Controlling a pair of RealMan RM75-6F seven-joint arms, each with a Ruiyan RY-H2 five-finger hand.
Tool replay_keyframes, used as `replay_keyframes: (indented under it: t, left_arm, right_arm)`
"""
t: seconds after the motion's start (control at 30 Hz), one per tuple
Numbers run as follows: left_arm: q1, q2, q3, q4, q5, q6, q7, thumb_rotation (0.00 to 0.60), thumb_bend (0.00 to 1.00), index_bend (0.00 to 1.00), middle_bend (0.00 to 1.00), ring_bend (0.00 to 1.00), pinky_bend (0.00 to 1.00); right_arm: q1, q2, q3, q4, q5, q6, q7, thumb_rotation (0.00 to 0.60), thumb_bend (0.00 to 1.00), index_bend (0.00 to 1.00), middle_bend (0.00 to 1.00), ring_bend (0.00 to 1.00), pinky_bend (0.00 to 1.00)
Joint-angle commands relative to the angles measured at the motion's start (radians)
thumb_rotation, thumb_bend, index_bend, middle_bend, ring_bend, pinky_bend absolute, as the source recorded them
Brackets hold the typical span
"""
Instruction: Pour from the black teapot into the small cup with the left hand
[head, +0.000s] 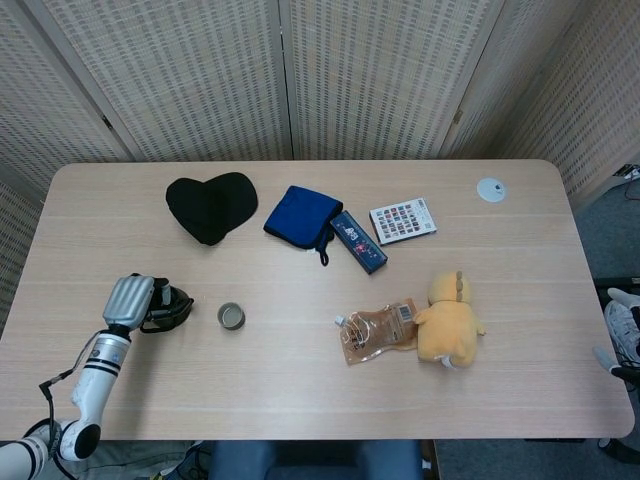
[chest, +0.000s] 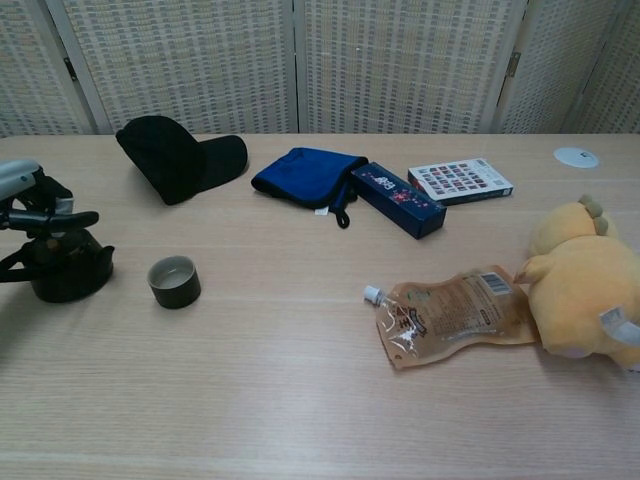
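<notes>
The black teapot (chest: 66, 270) stands on the table at the near left, also in the head view (head: 172, 308). Its thin handle (chest: 14, 264) lies slack to the left, below the fingers. My left hand (chest: 36, 206) hovers just above the teapot with its fingers (chest: 60, 217) stretched flat over the lid and nothing plainly in its grip; the head view shows the hand (head: 130, 300) left of the pot. The small dark cup (chest: 174, 281) stands upright to the right of the teapot, a short gap apart, seen from above too (head: 231, 316). My right hand is partly visible at the right edge of the head view.
A black cap (head: 211, 206), a blue cloth (head: 301, 217), a dark blue box (head: 359, 241) and a card of coloured squares (head: 403, 220) lie across the far half. A drink pouch (head: 378, 331) and a yellow plush toy (head: 448, 320) lie at the right. A white disc (head: 491, 189) sits far right.
</notes>
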Motion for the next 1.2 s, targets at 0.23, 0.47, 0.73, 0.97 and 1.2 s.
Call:
replay_keyframes:
  t: [0.23, 0.47, 0.73, 0.97, 1.2]
  left_arm:
    - [0.020, 0.033, -0.020, -0.062, 0.022, 0.063, -0.038, 0.170, 0.20, 0.42, 0.34, 0.28, 0.19]
    - [0.074, 0.095, -0.030, -0.185, 0.013, 0.157, -0.006, 0.560, 0.20, 0.39, 0.33, 0.28, 0.19]
    - [0.180, 0.149, -0.001, -0.326, 0.016, 0.321, 0.097, 0.600, 0.20, 0.35, 0.33, 0.28, 0.18]
    - [0.274, 0.163, 0.054, -0.407, 0.097, 0.473, 0.154, 0.600, 0.20, 0.35, 0.33, 0.28, 0.18]
    - [0.326, 0.188, 0.109, -0.487, 0.186, 0.535, 0.199, 0.600, 0.20, 0.35, 0.33, 0.28, 0.17]
  right_arm:
    - [0.002, 0.004, 0.001, -0.004, -0.003, 0.000, -0.001, 0.600, 0.11, 0.24, 0.29, 0.22, 0.23]
    - [0.012, 0.010, -0.006, -0.006, -0.008, -0.024, 0.001, 0.600, 0.11, 0.24, 0.29, 0.22, 0.23]
    - [0.030, 0.011, -0.017, 0.004, -0.022, -0.060, 0.030, 0.600, 0.11, 0.24, 0.29, 0.22, 0.23]
    - [0.046, 0.001, -0.049, 0.015, -0.077, -0.083, 0.054, 0.600, 0.11, 0.24, 0.29, 0.22, 0.23]
    - [0.048, -0.010, -0.064, 0.018, -0.107, -0.074, 0.061, 0.600, 0.12, 0.24, 0.29, 0.22, 0.23]
